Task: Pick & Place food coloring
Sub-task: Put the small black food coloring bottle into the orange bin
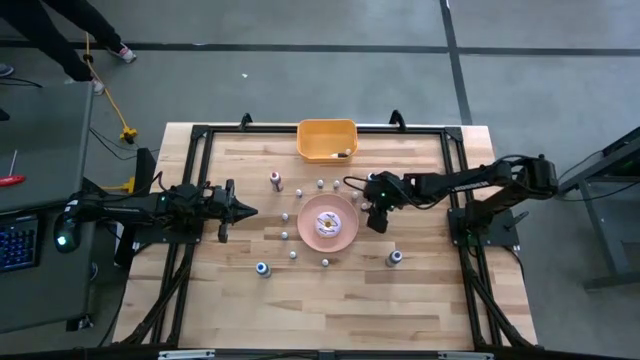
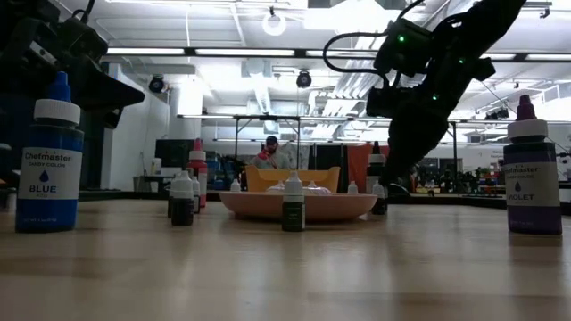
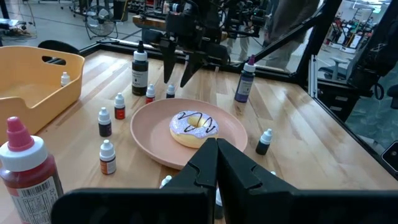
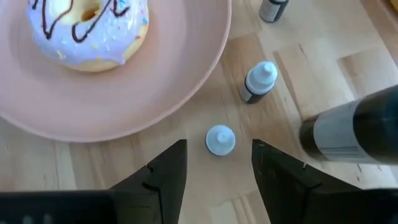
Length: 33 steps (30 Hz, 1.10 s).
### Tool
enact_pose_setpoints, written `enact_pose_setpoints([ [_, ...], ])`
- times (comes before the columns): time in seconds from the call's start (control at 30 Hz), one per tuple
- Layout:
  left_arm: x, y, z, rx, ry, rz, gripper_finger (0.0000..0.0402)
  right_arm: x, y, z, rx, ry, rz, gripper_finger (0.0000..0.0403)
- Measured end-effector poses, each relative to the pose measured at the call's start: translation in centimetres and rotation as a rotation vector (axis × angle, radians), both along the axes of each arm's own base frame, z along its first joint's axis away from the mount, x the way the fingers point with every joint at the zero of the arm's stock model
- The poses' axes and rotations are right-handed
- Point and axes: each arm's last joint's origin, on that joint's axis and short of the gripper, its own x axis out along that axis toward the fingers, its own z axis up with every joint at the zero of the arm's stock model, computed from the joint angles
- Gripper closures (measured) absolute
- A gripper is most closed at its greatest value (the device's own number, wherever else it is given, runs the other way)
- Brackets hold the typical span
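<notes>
Two dark fingers of the right pincer (image 4: 219, 163) stand apart, released, straddling one tiny white-capped food coloring bottle (image 4: 220, 139) that stands upright on the worktop just beside the rim of the round pink plate (image 4: 205, 74). The fingers do not yet touch the bottle. A second small dark bottle with a white cap (image 4: 259, 82) stands close by, and a larger dark bottle with a grey label (image 4: 351, 132) stands near the same pincer.

In the high view, the right pincer (image 1: 377, 217) hangs over the right edge of the plate (image 1: 345, 238), which carries a lavender-iced doughnut with mixed-colour sprinkles (image 1: 327, 224). The right arm reaches in from the right side of the light wooden worktop (image 1: 330, 310), elbow bent, wrist pointing down.

Progress appears early. One small bottle (image 1: 345, 154) lies in the orange plastic bin (image 1: 327, 139); the rest of the set is scattered around the plate, including a blue-capped bottle (image 1: 262, 268), a second larger bottle (image 1: 395, 258) and a red-capped bottle (image 1: 276, 181). Most transfers remain, judging by this layout.

The left pincer (image 1: 240, 210) waits at the left side of the worktop, arm stretched level, fingers clenched together and holding nothing.
</notes>
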Motion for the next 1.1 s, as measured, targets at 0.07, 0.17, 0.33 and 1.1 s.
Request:
enact_pose_setpoints([
  [0.07, 0.00, 0.00, 0.01, 0.000, 0.000, 0.000, 0.0401, 0.12, -0.11, -0.28, 0.015, 0.003, -0.012, 0.0234],
  [0.17, 0.00, 0.00, 0.01, 0.000, 0.000, 0.000, 0.0401, 0.28, -0.14, -0.80, 0.031, 0.015, -0.025, 0.0233],
  [0.33, 0.00, 0.00, 0.01, 0.000, 0.000, 0.000, 0.0401, 0.49, -0.16, -0.82, 0.040, -0.004, -0.036, 0.0233],
  [1.1, 0.00, 0.00, 0.01, 0.000, 0.000, 0.000, 0.0401, 0.48, -0.23, -0.83, 0.041, -0.006, -0.079, 0.0283],
])
